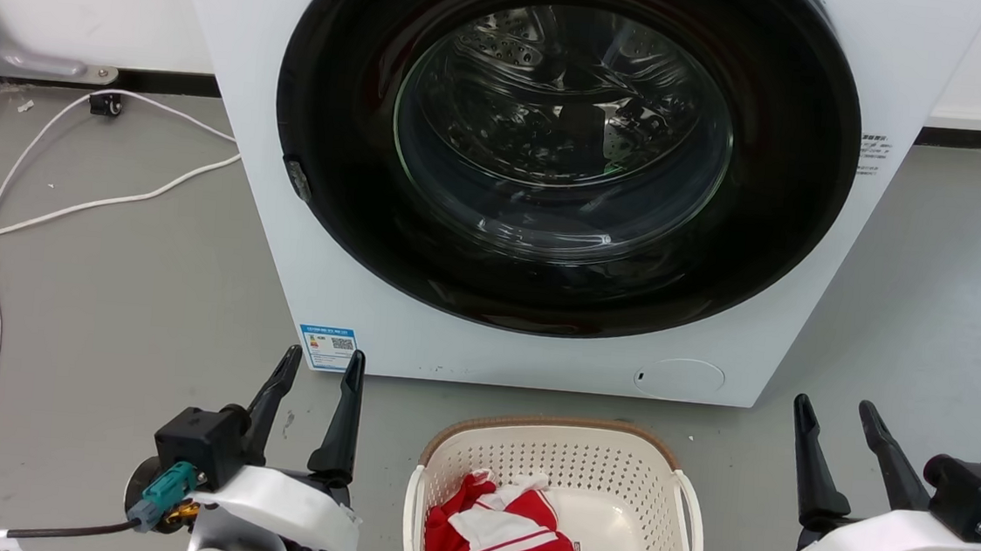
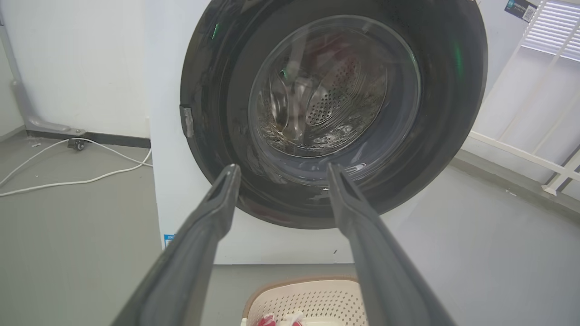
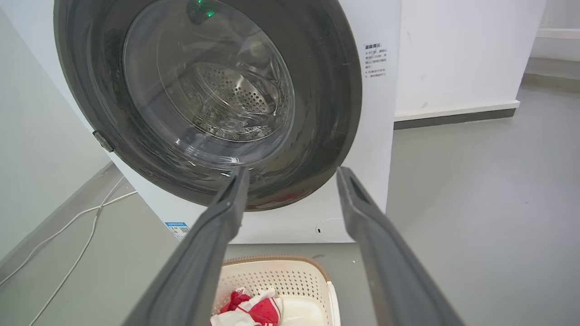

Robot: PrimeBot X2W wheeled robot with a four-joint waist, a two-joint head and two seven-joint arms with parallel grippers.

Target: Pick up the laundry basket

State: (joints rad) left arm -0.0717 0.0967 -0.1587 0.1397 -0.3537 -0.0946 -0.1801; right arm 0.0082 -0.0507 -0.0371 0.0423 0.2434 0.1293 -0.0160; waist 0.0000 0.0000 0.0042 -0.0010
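The cream perforated plastic laundry basket [image 1: 557, 482] with brown woven-look rim sits between the wide, empty left claw [image 1: 321, 367] and right claw [image 1: 839, 412].

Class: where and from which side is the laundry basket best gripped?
The laundry basket stands upright with a white handle on each side: left pincer should take the left handle, right pincer the right handle, each from outside.

Blue QR sticker [image 1: 327, 347] and side label [image 1: 872, 154] on washing machine [image 1: 536, 362] (print illegible)
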